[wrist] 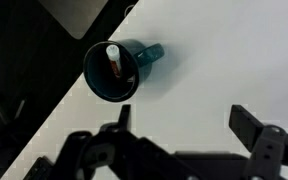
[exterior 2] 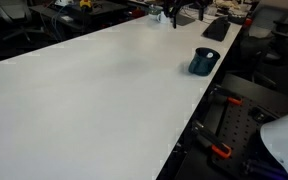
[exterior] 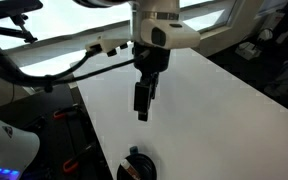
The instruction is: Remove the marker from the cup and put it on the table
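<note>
The cup (wrist: 114,72) is small, dark and round, with a stubby handle, and stands on the white table (wrist: 224,60) near its edge. The marker (wrist: 114,58) stands inside it, a slim stick with a pale tip leaning on the rim. In the wrist view my gripper (wrist: 189,122) is open and empty, with the cup above and to the left of its fingers, clear of them. In an exterior view the gripper (exterior: 142,110) hangs above the table, well short of the cup (exterior: 136,167). The cup also shows in an exterior view (exterior 2: 203,62), beside the table edge.
The table edge (wrist: 69,105) runs diagonally just past the cup, with dark floor beyond it. Cables (exterior: 74,68) trail from the arm at the back. A keyboard (exterior 2: 216,28) and clutter lie at the table's far end. Red-handled gear (exterior 2: 220,152) sits below the table edge.
</note>
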Motion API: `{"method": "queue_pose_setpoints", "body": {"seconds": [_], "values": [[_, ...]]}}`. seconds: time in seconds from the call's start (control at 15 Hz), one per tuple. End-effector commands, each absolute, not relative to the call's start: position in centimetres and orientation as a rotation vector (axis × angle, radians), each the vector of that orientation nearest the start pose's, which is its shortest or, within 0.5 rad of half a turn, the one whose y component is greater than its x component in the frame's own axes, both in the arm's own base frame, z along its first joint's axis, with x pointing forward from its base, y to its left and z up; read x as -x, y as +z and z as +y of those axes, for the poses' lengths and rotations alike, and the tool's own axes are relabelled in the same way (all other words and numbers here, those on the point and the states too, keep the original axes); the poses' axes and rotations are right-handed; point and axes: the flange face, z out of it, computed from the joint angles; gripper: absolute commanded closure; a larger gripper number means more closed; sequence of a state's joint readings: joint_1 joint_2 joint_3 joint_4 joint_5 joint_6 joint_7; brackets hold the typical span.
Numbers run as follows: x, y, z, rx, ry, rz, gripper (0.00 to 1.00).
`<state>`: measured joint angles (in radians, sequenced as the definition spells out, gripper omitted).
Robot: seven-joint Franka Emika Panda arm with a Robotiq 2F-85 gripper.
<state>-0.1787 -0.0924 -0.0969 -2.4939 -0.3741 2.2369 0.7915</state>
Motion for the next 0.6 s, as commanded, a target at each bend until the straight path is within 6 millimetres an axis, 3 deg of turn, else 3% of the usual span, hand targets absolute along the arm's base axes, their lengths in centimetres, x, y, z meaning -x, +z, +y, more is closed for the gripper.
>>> {"method": "queue_pose_setpoints", "body": {"seconds": [0.0, 0.27, 0.53], "values": [[-41.7, 30.4, -16.7, 3.098, 0.076, 1.459, 0.0], [-40.4, 29.4, -19.5, 3.041, -0.073, 1.522, 0.0], [-38.9, 27.3, -20.6, 2.986, -0.156, 1.576, 0.0]]}}
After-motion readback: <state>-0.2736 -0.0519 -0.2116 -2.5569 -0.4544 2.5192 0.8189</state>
